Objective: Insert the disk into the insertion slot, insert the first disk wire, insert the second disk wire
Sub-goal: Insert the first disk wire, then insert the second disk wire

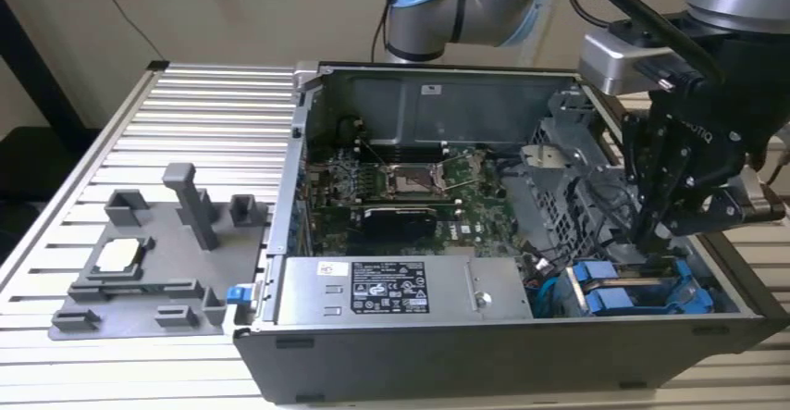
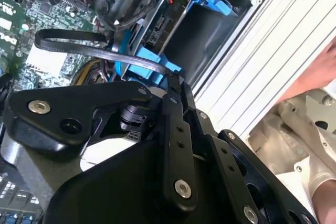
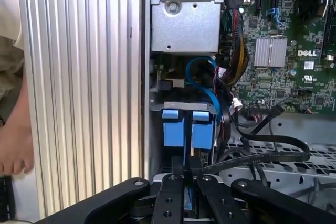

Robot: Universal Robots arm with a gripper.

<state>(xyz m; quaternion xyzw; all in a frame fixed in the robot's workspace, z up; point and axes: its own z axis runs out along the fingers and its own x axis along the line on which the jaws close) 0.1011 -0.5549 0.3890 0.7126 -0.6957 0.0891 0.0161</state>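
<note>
You see open computer case [image 1: 408, 354] on slatted table [image 1: 185, 132]; gripper [image 3: 185, 169] inside case, fingers together, clamped on black cable [image 3: 262, 156]; disk [image 3: 188, 129] in blue carrier seated in slot just beyond fingertips; cable tangle [image 3: 231, 103] crowds beside; person's hand [image 3: 13, 145] well apart

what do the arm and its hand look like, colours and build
The arm has silver-grey tube sections with pale blue joint caps. At its wrist sits a silver-grey box, then the matt black hand: long flat linkage bars pinned with silver screws, visible close up in both wrist views, and black cables running along it.
</note>
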